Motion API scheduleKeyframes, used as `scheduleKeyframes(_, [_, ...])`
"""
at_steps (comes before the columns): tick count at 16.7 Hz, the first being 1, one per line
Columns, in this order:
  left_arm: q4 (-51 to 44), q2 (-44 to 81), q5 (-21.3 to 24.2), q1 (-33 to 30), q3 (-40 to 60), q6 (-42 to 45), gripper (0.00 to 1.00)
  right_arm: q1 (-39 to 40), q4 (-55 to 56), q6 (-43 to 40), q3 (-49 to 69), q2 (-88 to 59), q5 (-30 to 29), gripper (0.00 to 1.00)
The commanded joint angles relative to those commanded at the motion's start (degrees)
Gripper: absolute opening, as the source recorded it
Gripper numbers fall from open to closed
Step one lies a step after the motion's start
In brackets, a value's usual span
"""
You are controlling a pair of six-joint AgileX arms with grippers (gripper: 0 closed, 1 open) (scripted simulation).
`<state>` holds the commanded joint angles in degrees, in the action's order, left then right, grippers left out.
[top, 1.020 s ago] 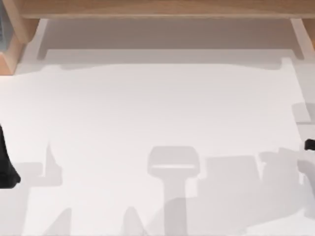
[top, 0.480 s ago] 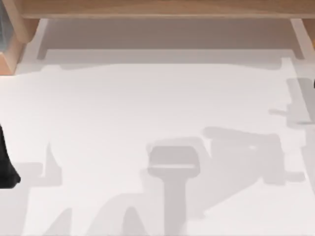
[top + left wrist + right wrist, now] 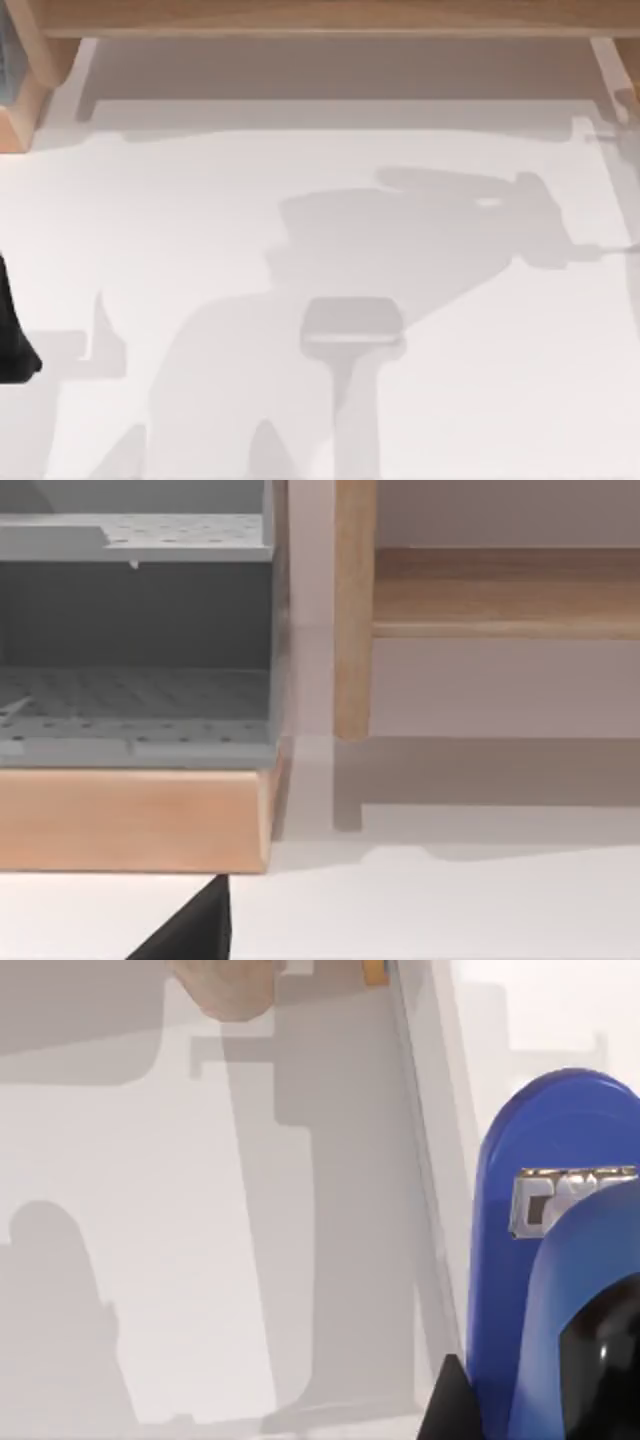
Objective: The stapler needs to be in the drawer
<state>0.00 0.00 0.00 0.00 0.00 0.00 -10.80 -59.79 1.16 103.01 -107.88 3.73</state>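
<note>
Now | stapler (image 3: 545, 1260): glossy blue, rounded nose | table (image 3: 200, 220): smooth white

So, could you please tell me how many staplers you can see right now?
1. A blue stapler sits close up in the right wrist view, right by the right arm's gripper, above the white table. Others could be hidden out of frame.

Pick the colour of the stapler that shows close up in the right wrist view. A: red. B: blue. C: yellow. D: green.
B: the glossy blue stapler with its metal staple plate rises close before the right wrist camera, above the white table.
</note>
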Motion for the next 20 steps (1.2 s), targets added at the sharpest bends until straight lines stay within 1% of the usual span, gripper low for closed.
scheduleKeyframes(6, [0.0,0.0,0.0,0.0,0.0,0.0,1.00,-8.8,-10.2,-12.3,24.3,-23.3,-1.6,0.00])
scheduleKeyframes(10, [0.0,0.0,0.0,0.0,0.0,0.0,1.00,-10.8,-17.0,-18.1,34.9,-36.3,-3.4,0.00])
scheduleKeyframes(14, [0.0,0.0,0.0,0.0,0.0,0.0,1.00,-10.5,-21.8,-20.3,39.0,-41.9,-4.7,0.00])
scheduleKeyframes(20, [0.0,0.0,0.0,0.0,0.0,0.0,1.00,-10.5,-21.8,-20.2,39.1,-42.0,-4.6,0.00])
